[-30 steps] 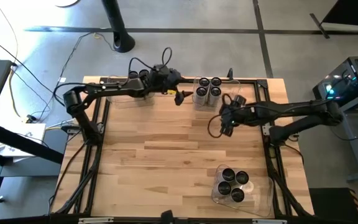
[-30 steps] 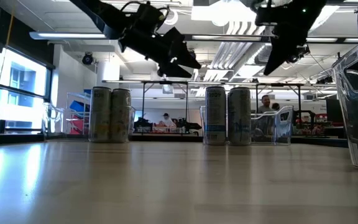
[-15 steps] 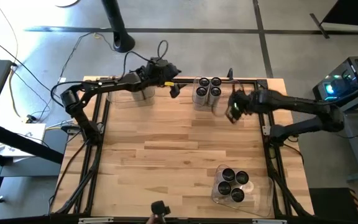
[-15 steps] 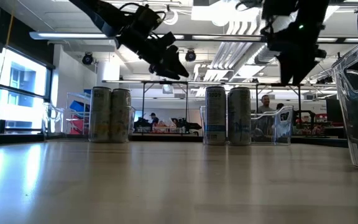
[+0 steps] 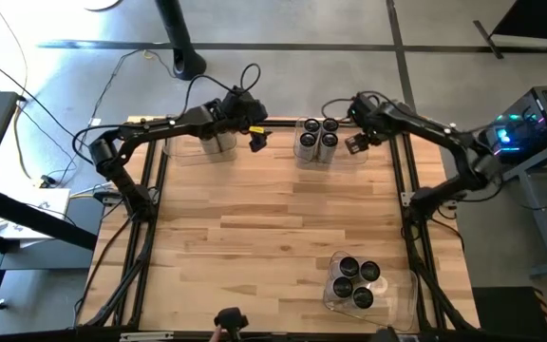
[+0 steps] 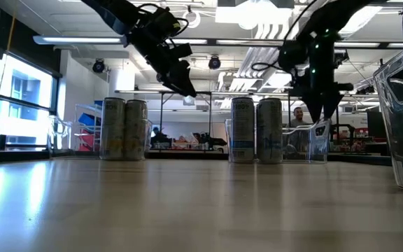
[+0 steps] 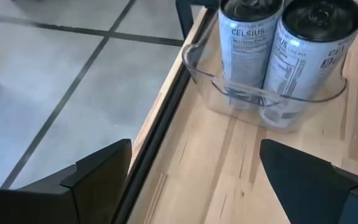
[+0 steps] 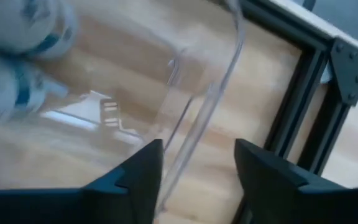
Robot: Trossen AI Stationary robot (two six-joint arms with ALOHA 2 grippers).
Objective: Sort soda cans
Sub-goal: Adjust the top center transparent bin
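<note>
Swinging up-frame, I'm bringing my right pincer [image 5: 356,143], fingers apart, astride the clear bin [image 8: 197,118] wall; soda cans [image 5: 317,139] look stiff, slick — grip mid-body.

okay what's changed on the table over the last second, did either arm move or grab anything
The right gripper swung from the open table toward the far edge and now sits at the clear plastic bin beside its four pale upright soda cans, straddling the bin's wall, jaws narrower than before. The left gripper drew back slightly toward the far left bin's cans, open and empty. Nothing was grabbed; all cans, including the near bin's, stayed put.
</note>
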